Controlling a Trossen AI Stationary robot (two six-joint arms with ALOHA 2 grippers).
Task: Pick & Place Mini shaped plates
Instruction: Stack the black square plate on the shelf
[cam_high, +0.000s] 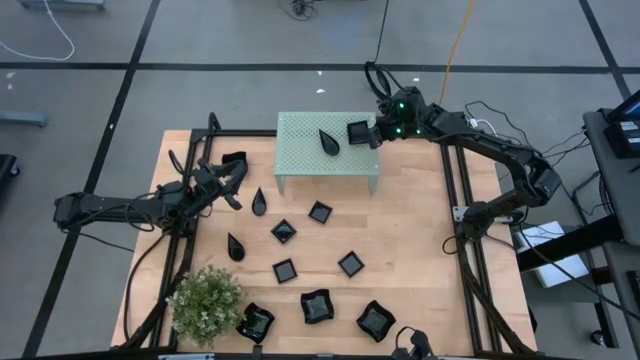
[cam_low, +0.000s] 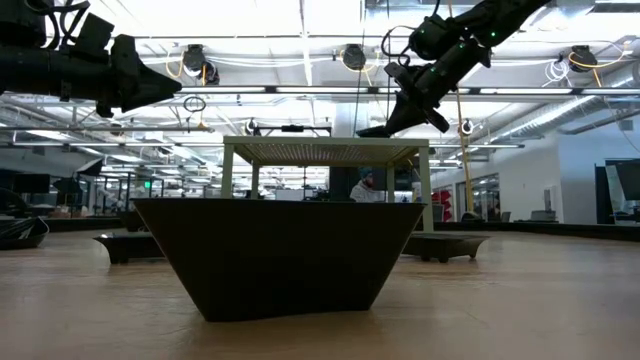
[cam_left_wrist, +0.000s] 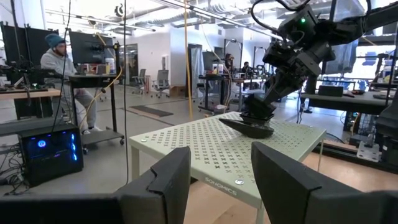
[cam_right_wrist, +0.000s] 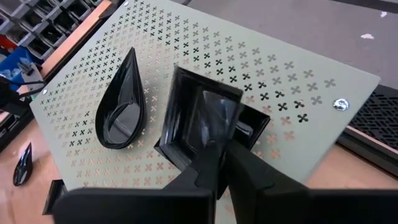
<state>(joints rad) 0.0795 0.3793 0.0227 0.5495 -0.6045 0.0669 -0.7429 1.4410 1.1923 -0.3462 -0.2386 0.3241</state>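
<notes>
A mint-green perforated stand sits at the table's far middle. A black teardrop plate lies flat on its top. Right beside the teardrop, my right gripper is shut on a small black square plate, which stands tilted just over the stand's top. Whether its low edge touches the top, I cannot tell. My left gripper waits open at the table's left, raised, with nothing between its fingers. My right gripper pinches the square plate's rim between its two fingers, on the side nearest the gripper. The fingers slant down from the table's right. The plate is tipped steeply, its hollow facing the gripper and its far edge low over the stand.
Several black plates lie on the wood in front of the stand: teardrops, small squares and wavy-edged ones. A bushy green plant stands at the near left. One dark plate fills the low view's foreground.
</notes>
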